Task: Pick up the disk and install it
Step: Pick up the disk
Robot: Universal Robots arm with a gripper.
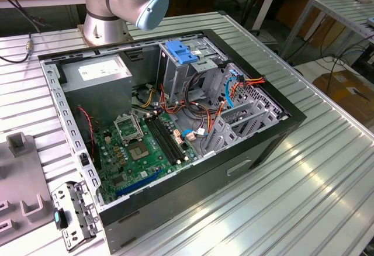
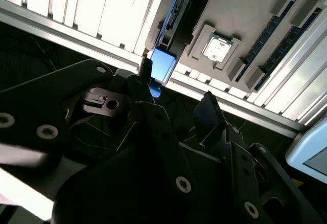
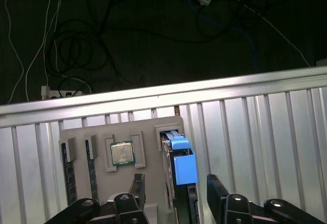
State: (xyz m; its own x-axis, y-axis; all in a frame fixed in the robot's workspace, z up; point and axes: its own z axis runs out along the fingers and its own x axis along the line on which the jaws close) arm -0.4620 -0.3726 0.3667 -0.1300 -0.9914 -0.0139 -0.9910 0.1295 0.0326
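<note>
With jaws spread either side of the blue-railed silver-grey metal disk [image 3: 184, 166] standing in its grey tray [image 3: 122, 124], I should centre it between them and close evenly on its flat faces.

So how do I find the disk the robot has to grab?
Find the pale grey tray on the ribbed metal table. Beside its square silver chip, the disk stands on edge in a slot. Nothing else on the tray has bright blue plastic.
</note>
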